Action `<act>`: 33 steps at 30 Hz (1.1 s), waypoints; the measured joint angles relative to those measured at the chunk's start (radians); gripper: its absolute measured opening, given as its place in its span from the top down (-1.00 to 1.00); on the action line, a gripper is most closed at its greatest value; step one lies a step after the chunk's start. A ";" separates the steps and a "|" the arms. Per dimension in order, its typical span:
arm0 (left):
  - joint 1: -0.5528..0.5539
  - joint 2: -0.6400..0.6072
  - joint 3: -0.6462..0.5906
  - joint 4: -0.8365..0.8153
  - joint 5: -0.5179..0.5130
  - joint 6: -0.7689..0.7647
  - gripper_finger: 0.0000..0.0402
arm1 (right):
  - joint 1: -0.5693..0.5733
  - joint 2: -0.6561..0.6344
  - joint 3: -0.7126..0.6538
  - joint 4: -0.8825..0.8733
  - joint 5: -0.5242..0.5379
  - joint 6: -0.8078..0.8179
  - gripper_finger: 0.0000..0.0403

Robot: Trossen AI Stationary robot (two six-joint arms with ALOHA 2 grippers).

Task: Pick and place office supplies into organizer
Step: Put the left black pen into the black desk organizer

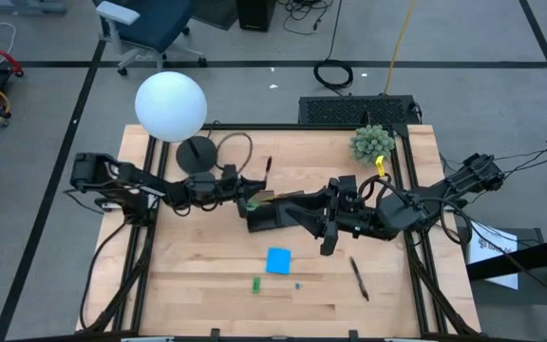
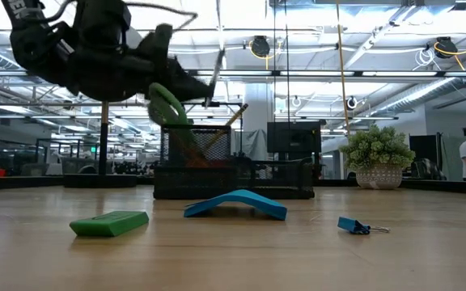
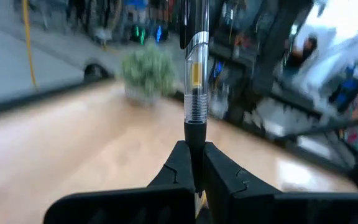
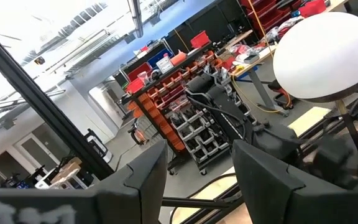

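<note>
While the left gripper [image 3: 194, 177] is clamped tight on a clear-barrelled black pen [image 3: 194, 74], its fingers meeting around the lower barrel with the pen standing out past the tips, the drop into the organizer [image 1: 272, 215] is the step in hand; in the high view that gripper hangs just left of the black tray near the middle of the table, with the pen's far end pointing toward the far edge beside the round lamp base [image 1: 196, 154]. For a clean placement, the pen wants to be swung until it stands over an open compartment, lowered tip-first, and let go only once it sits inside the mesh wall; the green-handled scissors [image 2: 167, 105] and a tan pencil [image 2: 231, 120] appear to occupy one cell already, so a neighbouring gap looks safer, though the low view is too cluttered to say which one is free.

The right gripper [image 4: 194, 165] has its jaws partly apart and holds nothing that shows; it hangs high above the tray's right side, not touching it.

Still loose on the near half of the table: the blue note pad [image 1: 278, 260], a green eraser [image 2: 109, 222], a small blue binder clip [image 2: 354, 225] and another black pen [image 1: 359, 278] toward the right.
</note>
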 joint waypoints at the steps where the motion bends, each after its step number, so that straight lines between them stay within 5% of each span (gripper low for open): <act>1: 0.000 0.014 -0.002 0.000 0.003 -0.003 1.00 | 0.000 0.000 0.000 0.000 0.000 0.000 0.15; 20: -0.009 0.023 -0.002 0.026 0.129 0.050 0.99 | -0.007 0.000 0.000 0.000 -0.001 -0.001 0.15; 33: -0.002 0.022 -0.002 0.026 0.122 0.092 0.96 | -0.007 0.000 0.000 0.000 -0.001 -0.001 0.15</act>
